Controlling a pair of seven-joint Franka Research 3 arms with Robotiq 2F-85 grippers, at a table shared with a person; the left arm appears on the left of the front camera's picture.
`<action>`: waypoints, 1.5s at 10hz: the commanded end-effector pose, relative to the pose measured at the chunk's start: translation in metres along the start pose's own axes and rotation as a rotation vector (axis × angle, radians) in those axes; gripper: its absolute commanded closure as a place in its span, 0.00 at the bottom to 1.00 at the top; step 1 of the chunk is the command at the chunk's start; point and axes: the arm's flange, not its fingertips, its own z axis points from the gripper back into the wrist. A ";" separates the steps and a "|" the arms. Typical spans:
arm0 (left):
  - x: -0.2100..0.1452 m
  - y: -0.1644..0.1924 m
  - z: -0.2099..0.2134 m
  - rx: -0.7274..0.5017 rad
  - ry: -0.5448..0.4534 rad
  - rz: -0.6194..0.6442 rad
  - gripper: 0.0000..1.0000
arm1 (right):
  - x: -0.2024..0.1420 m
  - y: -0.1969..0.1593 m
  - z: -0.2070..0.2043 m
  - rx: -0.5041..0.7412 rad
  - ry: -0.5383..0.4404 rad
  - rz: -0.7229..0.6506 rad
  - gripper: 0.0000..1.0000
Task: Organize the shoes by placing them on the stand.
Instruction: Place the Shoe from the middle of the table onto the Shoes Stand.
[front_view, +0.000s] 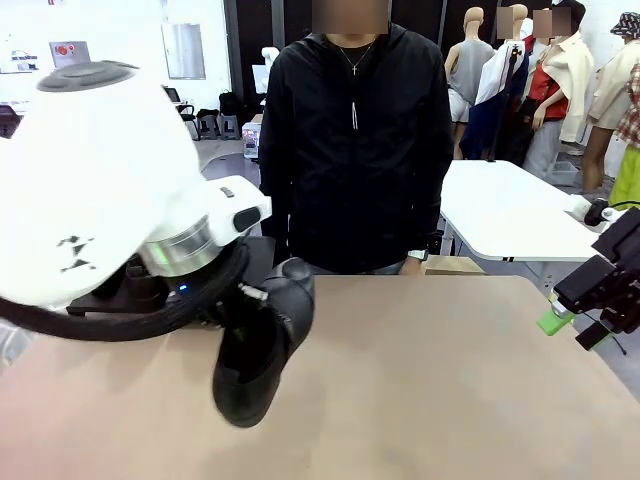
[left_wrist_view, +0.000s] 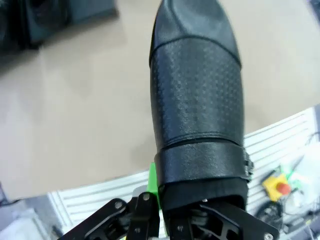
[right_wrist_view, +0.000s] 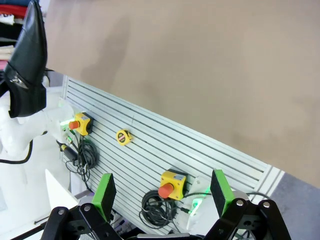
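Here we see the left tool (left_wrist_view: 162, 220) clamped on a shoe (front_view: 262, 345) at its heel end, toe hanging clear above the desk (front_view: 420, 380), likely for carrying to the stand (front_view: 105, 300) behind. The right tool (right_wrist_view: 162, 197) hangs open, holding nothing.

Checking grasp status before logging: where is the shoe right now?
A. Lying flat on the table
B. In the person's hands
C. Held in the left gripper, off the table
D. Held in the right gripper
C: the shoe hangs toe-down from the left gripper, above the table.
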 end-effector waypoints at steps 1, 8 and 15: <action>0.012 -0.012 0.000 -0.033 -0.034 -0.030 1.00 | 0.002 0.002 0.005 0.019 0.001 -0.015 0.00; 0.180 0.044 -0.054 -0.002 -0.223 0.190 1.00 | 0.002 0.002 0.005 0.019 0.001 -0.015 0.00; 0.274 0.082 -0.160 0.167 -0.347 0.221 1.00 | 0.002 0.002 0.005 0.019 0.001 -0.015 0.00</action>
